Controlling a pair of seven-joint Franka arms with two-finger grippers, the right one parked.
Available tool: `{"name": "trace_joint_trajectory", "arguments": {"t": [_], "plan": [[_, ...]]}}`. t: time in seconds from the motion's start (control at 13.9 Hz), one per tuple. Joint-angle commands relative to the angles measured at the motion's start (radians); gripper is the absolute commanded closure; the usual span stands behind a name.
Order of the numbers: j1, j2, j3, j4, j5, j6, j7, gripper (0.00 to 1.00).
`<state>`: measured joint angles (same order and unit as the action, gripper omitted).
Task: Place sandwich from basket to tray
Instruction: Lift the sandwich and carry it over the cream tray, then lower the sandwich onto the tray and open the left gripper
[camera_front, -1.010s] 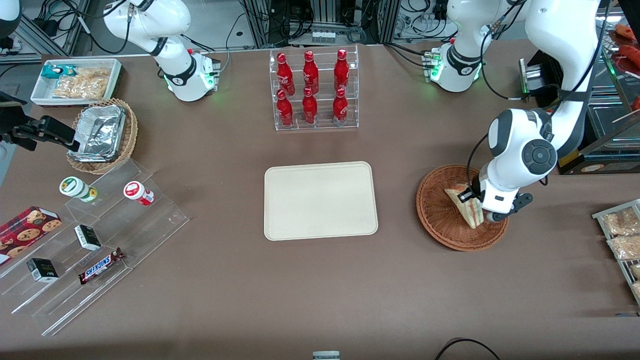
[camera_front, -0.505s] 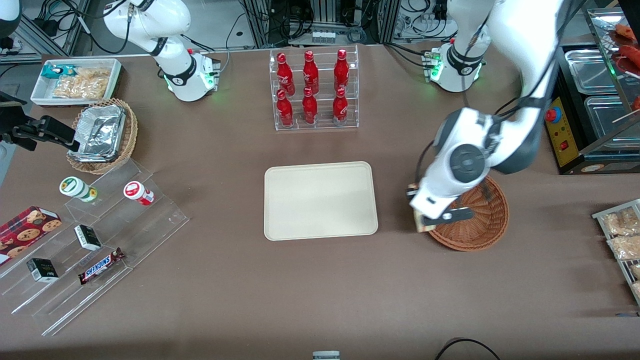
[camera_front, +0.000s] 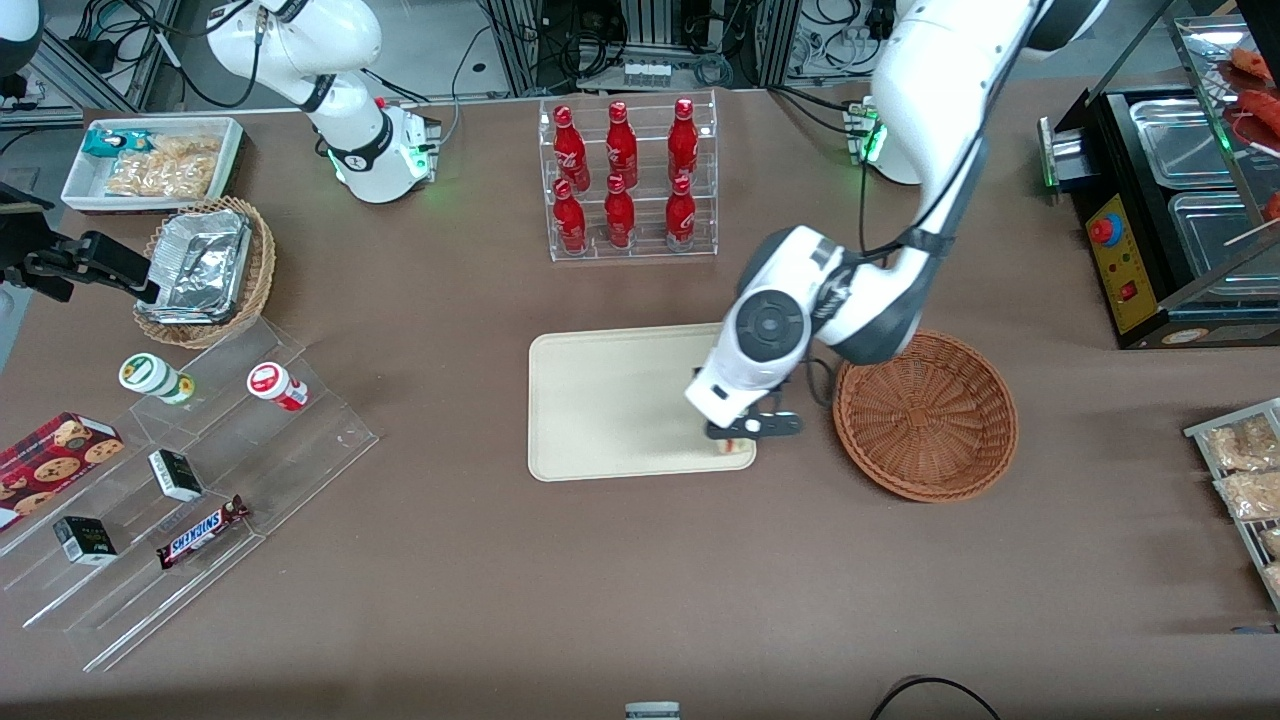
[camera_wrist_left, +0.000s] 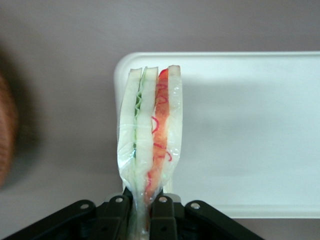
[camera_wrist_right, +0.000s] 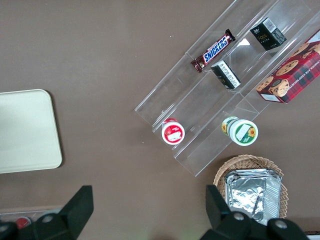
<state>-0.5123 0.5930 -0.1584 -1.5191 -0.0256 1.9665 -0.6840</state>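
Note:
My left gripper (camera_front: 738, 432) is shut on the clear-wrapped sandwich (camera_wrist_left: 150, 140), held by its narrow end, cut side with pale bread, green and red layers facing the wrist camera. In the front view the gripper hangs over the corner of the cream tray (camera_front: 620, 400) nearest the basket and the front camera; only a sliver of the sandwich (camera_front: 734, 447) shows under the hand. The tray (camera_wrist_left: 250, 130) lies under and beside the sandwich. The reddish-brown wicker basket (camera_front: 925, 415) stands empty beside the tray, toward the working arm's end.
A clear rack of red bottles (camera_front: 625, 180) stands farther from the camera than the tray. A stepped acrylic shelf (camera_front: 180, 470) with snacks, a tan basket with a foil container (camera_front: 205, 268) and a white bin (camera_front: 155, 160) lie toward the parked arm's end. Snack packets (camera_front: 1240, 470) lie past the basket.
The gripper lifted the sandwich out of the basket and carried it sideways to above the tray's near corner. The basket is now empty.

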Motion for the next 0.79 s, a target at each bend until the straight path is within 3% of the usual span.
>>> {"name": "trace_joint_trajectory", "arguments": {"t": [0.0, 0.58, 0.65, 0.72], "plan": [[-0.066, 0.085, 0.007, 0.120, -0.014, -0.017, -0.077, 0.93], [-0.175, 0.206, 0.007, 0.157, -0.011, 0.193, -0.187, 0.91], [-0.178, 0.215, 0.007, 0.157, -0.013, 0.198, -0.186, 0.87], [-0.178, 0.217, 0.007, 0.157, -0.014, 0.199, -0.189, 0.56]]}}
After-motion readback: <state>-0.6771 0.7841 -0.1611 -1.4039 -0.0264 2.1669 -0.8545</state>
